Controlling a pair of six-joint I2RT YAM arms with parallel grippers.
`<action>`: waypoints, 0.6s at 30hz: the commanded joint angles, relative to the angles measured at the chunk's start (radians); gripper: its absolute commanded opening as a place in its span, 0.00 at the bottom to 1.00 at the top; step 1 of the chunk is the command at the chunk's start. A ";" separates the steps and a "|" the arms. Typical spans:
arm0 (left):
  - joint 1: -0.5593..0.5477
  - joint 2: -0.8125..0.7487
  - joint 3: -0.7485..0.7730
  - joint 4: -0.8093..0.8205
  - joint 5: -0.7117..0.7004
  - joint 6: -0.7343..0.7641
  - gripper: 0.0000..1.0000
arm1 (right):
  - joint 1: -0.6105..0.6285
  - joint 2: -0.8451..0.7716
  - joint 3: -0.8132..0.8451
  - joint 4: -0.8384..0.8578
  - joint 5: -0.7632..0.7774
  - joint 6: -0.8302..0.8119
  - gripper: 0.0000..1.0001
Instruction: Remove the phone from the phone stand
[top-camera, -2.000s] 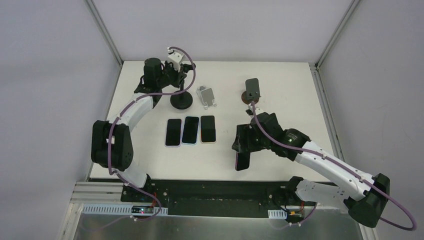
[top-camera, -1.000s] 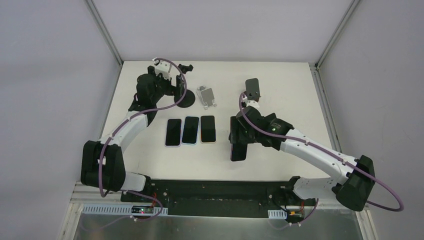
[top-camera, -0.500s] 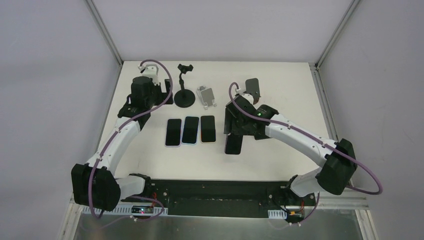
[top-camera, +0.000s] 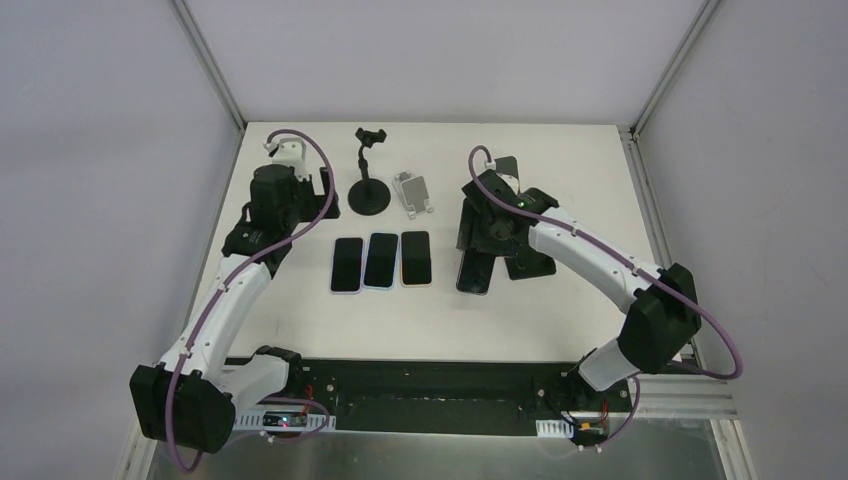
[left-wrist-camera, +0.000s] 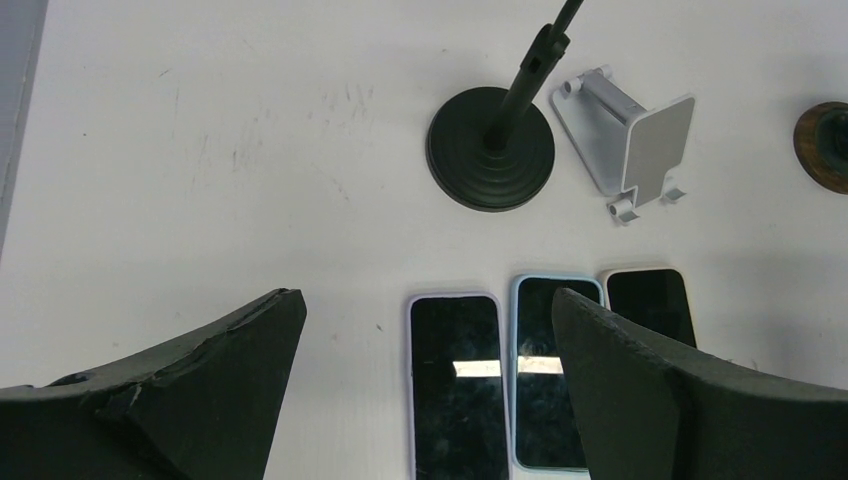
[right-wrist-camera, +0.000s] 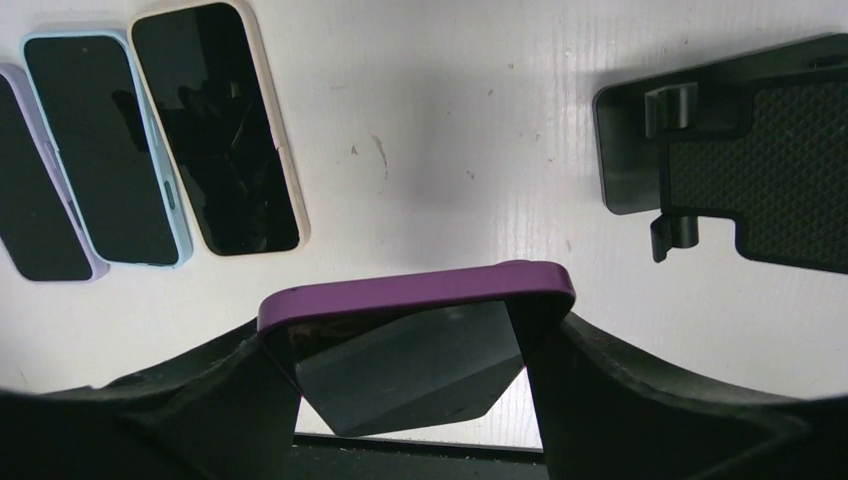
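The phone (right-wrist-camera: 415, 300) wears a purple case and has a dark glass face that catches reflections. It is tilted, top edge toward the wrist camera, and sits just right of the row of three phones (top-camera: 380, 260). The right gripper (right-wrist-camera: 405, 340) has its jaws clamped on the phone's two long sides. Whether its lower end touches the table (top-camera: 600, 170) cannot be told.

Left of and beyond the row, the left gripper (left-wrist-camera: 428, 300) hovers with its jaws wide apart, nothing between them.

Beyond the row stand the gooseneck stand (top-camera: 368, 195) on its round black base and, at its right, the silver folding stand (top-camera: 412, 192). Further right of the row, past the held phone, the black flat stand (right-wrist-camera: 740, 150) lies on the table, apart from the phone. A brown round base (left-wrist-camera: 825, 145) shows beyond it, mostly hidden by the right arm in the top view.

Four phones in all: three lying flat, screens up, cased lilac, pale blue and cream from left to right, and one held. Four stands, as far as shows.
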 joint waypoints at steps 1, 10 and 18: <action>0.005 -0.043 -0.005 -0.007 -0.036 0.040 0.99 | -0.026 0.045 0.094 -0.040 0.019 -0.040 0.00; 0.005 -0.083 -0.017 -0.012 -0.032 0.098 0.99 | -0.083 0.234 0.254 -0.099 -0.016 -0.073 0.00; 0.005 -0.096 -0.023 -0.014 -0.048 0.109 0.99 | -0.084 0.445 0.403 -0.163 -0.075 -0.100 0.00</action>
